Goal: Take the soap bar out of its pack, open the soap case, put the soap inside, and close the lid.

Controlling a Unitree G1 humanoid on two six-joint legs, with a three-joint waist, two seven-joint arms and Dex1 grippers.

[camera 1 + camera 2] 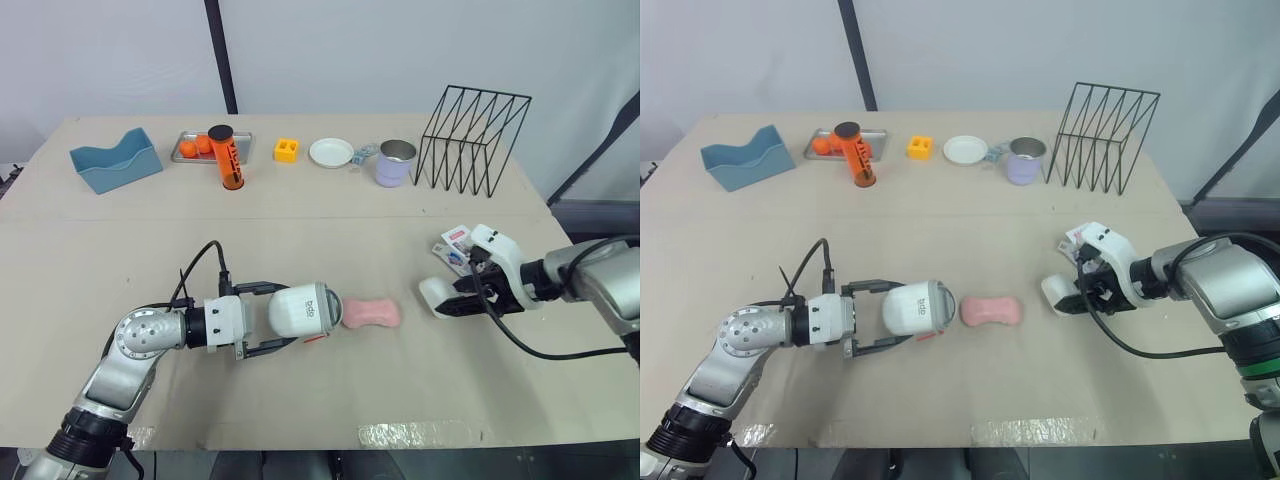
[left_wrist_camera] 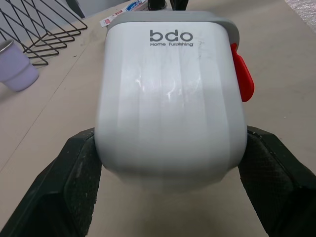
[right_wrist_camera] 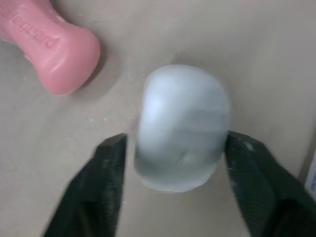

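The pink soap bar [image 1: 371, 313] lies bare on the table, midway between my two arms. My left gripper [image 1: 288, 315] is shut on the white soap case [image 1: 303, 310], which lies on its side with its grey rim and red latch [image 2: 243, 79] toward the soap. To the right, my right gripper [image 1: 447, 300] is opening around a small white rounded lid piece [image 3: 180, 123] resting on the table, with the soap [image 3: 54, 49] a short way off. The torn soap pack [image 1: 455, 245] lies just behind the right gripper.
Along the table's far side stand a blue tray [image 1: 115, 160], a metal tray with oranges [image 1: 190, 147], an orange canister [image 1: 228, 157], a yellow block [image 1: 286, 150], a white dish [image 1: 331, 152], a lilac cup [image 1: 395, 163] and a black wire rack [image 1: 475, 135].
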